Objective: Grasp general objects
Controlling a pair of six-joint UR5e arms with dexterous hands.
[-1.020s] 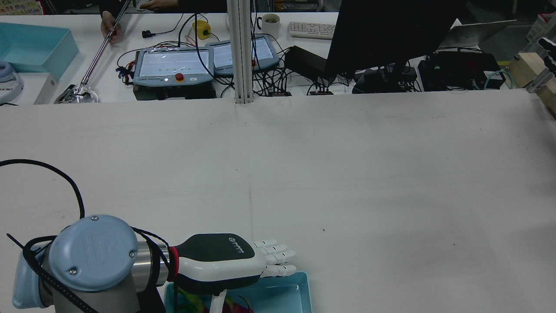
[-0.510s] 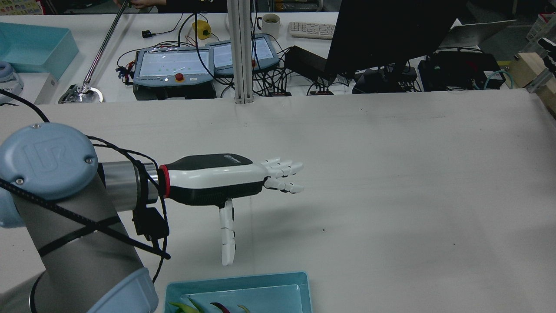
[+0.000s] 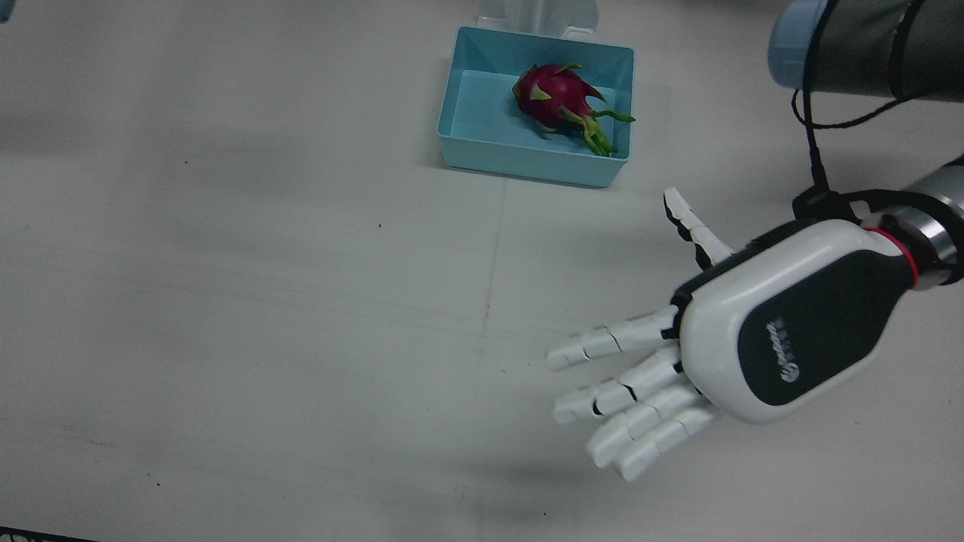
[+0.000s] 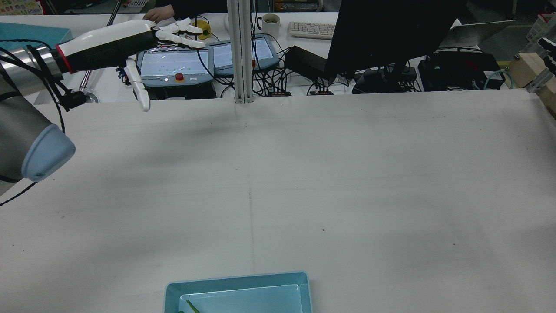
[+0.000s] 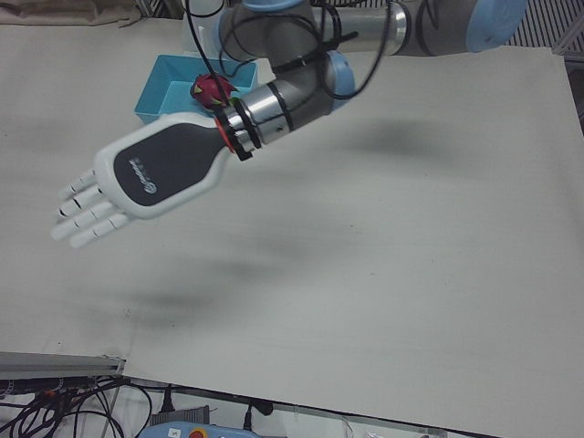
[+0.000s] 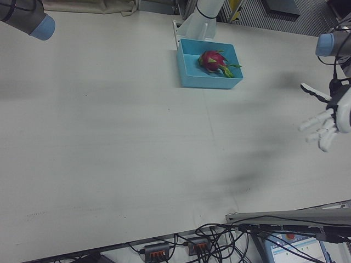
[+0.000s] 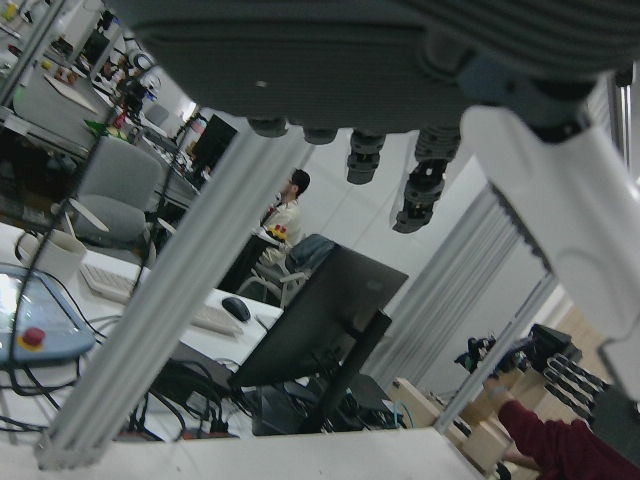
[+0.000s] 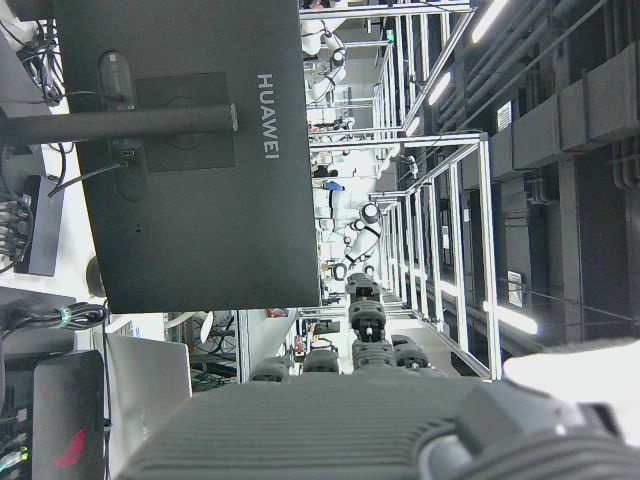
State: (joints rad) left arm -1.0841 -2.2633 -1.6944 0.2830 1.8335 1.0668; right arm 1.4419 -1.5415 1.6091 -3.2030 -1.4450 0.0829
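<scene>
A pink dragon fruit (image 3: 553, 94) with green scales lies in a light-blue bin (image 3: 527, 169) at the robot's side of the table. It also shows in the right-front view (image 6: 214, 59) and the left-front view (image 5: 212, 88). My left hand (image 3: 753, 331) is open and empty with its fingers spread, held high above the table and well away from the bin. It also shows in the rear view (image 4: 130, 39) and the left-front view (image 5: 155, 178). My right hand (image 8: 370, 345) shows only in its own view, with its fingers extended and nothing in it.
Beyond the table's far edge stand teach pendants (image 4: 173, 69), a black monitor (image 4: 386, 34), cables and a post (image 4: 241, 52). A person's hand (image 4: 158, 13) is at the back table. The right arm's elbow (image 6: 27, 16) hangs over one corner.
My left hand has risen from just above the bin and swung away to the far left of the table, staying open. The fruit stays in the bin.
</scene>
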